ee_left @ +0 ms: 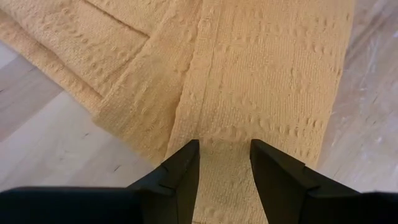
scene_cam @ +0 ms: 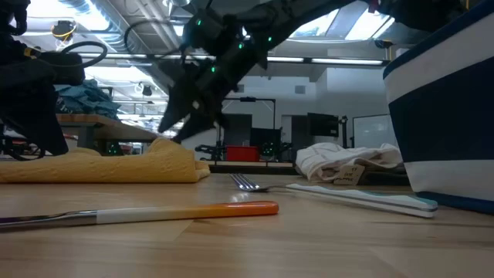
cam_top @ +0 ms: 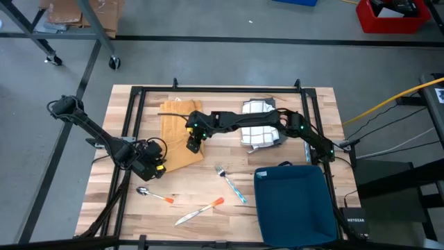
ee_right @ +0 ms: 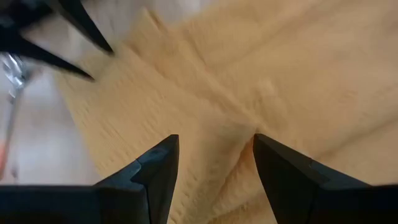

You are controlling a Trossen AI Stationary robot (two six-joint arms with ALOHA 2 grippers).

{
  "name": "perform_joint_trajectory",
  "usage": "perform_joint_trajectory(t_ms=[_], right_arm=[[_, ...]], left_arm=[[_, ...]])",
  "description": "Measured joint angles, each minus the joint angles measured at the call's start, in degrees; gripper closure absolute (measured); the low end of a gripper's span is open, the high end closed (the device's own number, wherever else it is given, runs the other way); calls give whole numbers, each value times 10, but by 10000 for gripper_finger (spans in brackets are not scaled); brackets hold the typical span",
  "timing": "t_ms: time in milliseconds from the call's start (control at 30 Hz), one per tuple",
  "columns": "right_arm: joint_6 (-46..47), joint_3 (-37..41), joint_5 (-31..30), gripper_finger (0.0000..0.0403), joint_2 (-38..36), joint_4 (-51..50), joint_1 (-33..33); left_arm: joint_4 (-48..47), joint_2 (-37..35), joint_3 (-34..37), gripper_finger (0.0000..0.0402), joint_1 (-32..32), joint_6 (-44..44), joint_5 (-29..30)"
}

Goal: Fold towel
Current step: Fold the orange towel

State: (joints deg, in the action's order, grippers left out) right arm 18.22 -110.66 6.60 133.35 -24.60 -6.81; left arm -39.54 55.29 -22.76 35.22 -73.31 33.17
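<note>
A yellow towel (cam_top: 177,132) lies folded in several layers on the wooden table, left of the middle; it shows as a low mound in the low view (scene_cam: 100,166). My left gripper (ee_left: 224,149) stands open over the towel's near left corner (cam_top: 154,167), fingers slanting down, with a hemmed edge between and below them. My right gripper (ee_right: 214,143) is open too and hangs over the towel's right part (cam_top: 194,144), its fingers well above the cloth (scene_cam: 181,127). I cannot tell whether my left gripper touches the towel.
A crumpled white cloth (cam_top: 260,125) lies right of the towel, under the right arm. A dark blue bin (cam_top: 295,205) stands at the near right. A fork (cam_top: 229,180), a spoon (cam_top: 154,196) and a knife (cam_top: 200,212) lie near the front edge.
</note>
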Motion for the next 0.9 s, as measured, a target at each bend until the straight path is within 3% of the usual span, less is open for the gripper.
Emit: perform_joint_trajectory(t_ms=[367,500,700,900], right_arm=[[0,0,-13,204,18,4,-4],[-1,0,-39,259,18,8,-4],[-6,0,-45,387,18,8,-3],[-5,0,-41,389,18,4,-3]], left_arm=[[0,0,0,266,-1,-4,2],[-1,0,0,266,-1,-3,2],[-1,0,0,266,-1,-3,3],[-1,0,0,266,-1,-2,3]])
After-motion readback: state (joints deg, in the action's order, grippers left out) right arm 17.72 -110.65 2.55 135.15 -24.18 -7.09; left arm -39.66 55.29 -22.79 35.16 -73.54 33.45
